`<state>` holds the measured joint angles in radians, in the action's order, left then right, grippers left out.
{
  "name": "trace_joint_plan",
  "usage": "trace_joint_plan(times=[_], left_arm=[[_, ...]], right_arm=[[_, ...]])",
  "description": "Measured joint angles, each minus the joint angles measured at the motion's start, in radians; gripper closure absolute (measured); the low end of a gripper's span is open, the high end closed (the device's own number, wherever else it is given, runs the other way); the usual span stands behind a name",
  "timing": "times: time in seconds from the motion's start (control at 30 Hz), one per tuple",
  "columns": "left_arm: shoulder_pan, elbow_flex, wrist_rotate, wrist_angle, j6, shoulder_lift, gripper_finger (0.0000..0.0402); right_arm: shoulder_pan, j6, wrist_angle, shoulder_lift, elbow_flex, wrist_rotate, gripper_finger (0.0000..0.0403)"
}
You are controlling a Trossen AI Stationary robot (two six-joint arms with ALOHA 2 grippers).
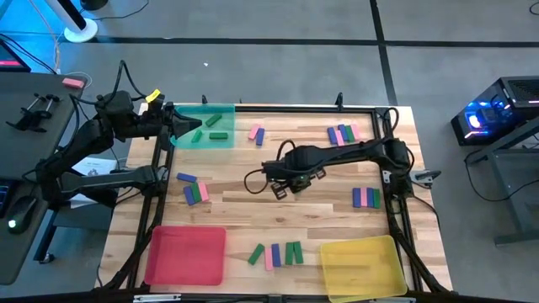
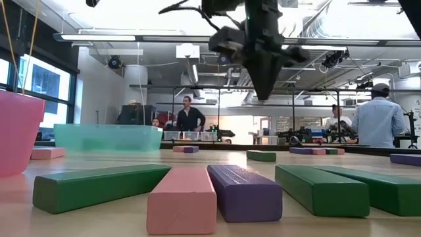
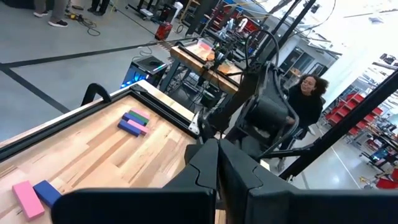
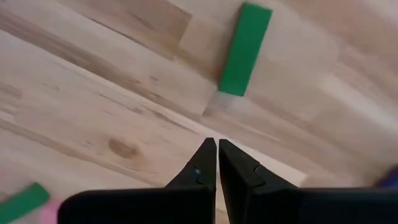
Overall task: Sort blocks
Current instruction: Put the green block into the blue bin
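High view: the right end effector [image 1: 280, 190] hangs over the middle of the bench [image 1: 253, 210], fingers clenched together and empty — in the right wrist view a green block [image 4: 244, 49] lies on the wood just beyond its tips. The left end effector [image 1: 187, 129], also clenched and empty, sits over the green tray [image 1: 221, 112] at the far left corner, where three green blocks [image 1: 213, 121] lie. Other blocks lie in mixed clusters — far right [image 1: 342, 134], right edge [image 1: 366, 197], near edge [image 1: 276, 253], left [image 1: 193, 189]. The red tray [image 1: 187, 255] and yellow tray [image 1: 362, 268] occupy the near corners.
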<state>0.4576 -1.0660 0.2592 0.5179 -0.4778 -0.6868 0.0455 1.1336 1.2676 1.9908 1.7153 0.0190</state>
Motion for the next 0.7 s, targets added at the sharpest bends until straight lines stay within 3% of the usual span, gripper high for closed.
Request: trace_joint_plan(times=[0.17, 0.33, 0.47, 0.7], left_arm=[[0.0, 0.0, 0.0, 0.0, 0.0, 0.0, 0.0401], [0.0, 0.0, 0.0, 0.0, 0.001, 0.0, 0.0401], [0.0, 0.0, 0.0, 0.0, 0.009, -0.004, 0.0401], [0.0, 0.0, 0.0, 0.003, 0.008, -0.013, 0.0401]], right_arm=[[0.004, 0.148, -0.232, -0.19, -0.275, 0.061, 0.0402], [-0.021, 0.326, -0.436, -0.369, -0.454, -0.012, 0.0384], [-0.052, 0.302, -0.515, -0.384, -0.512, -0.019, 0.033], [-0.066, 0.152, -0.671, -0.27, -0.51, -0.018, 0.0198]])
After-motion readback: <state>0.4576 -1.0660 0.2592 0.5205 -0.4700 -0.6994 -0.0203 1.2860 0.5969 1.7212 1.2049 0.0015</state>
